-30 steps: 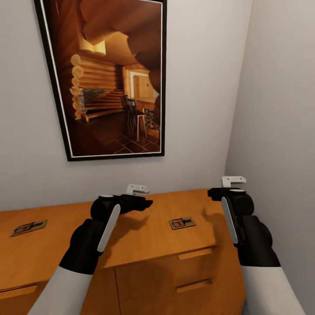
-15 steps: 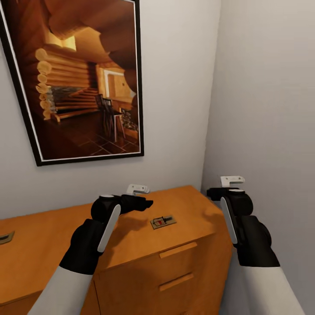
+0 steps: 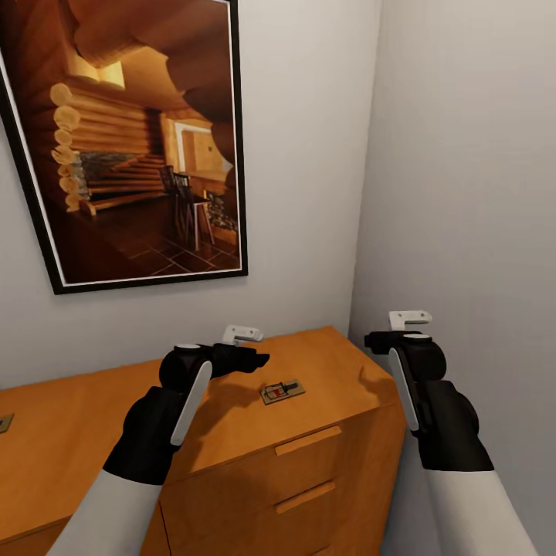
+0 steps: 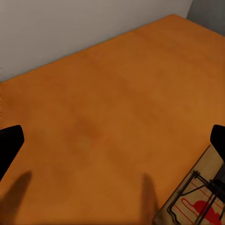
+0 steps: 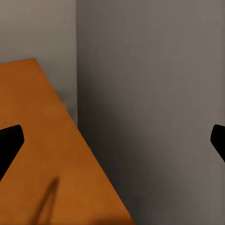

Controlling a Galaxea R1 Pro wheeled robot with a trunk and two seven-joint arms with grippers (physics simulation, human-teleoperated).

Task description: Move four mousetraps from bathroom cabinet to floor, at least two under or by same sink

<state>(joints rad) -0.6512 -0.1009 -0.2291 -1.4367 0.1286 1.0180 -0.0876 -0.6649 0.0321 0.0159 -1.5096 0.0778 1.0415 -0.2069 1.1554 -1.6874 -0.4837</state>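
One mousetrap [image 3: 282, 391], a small tan slab with black wire and a red mark, lies flat on top of an orange wooden dresser [image 3: 324, 363] near its right end. The left wrist view catches that mousetrap [image 4: 201, 206] at its edge. A sliver of a second mousetrap [image 3: 4, 422] lies far left on the dresser top. My left gripper [image 3: 249, 360] hovers open just left of the near trap, a little above the wood, its fingertips [image 4: 9, 140] wide apart. My right gripper [image 3: 378, 340] is open and empty past the dresser's right end. The sink and bathroom floor are out of view.
A large black-framed picture [image 3: 131, 147] of a log interior hangs on the grey wall behind the dresser. A second grey wall [image 3: 463, 193] meets it in a corner right beside the dresser's right end. Drawer fronts with handles [image 3: 309, 440] face me.
The whole view has swung right, so the picture and dresser sit further left in frame. Both arms hold the same pose, and neither gripper has changed.
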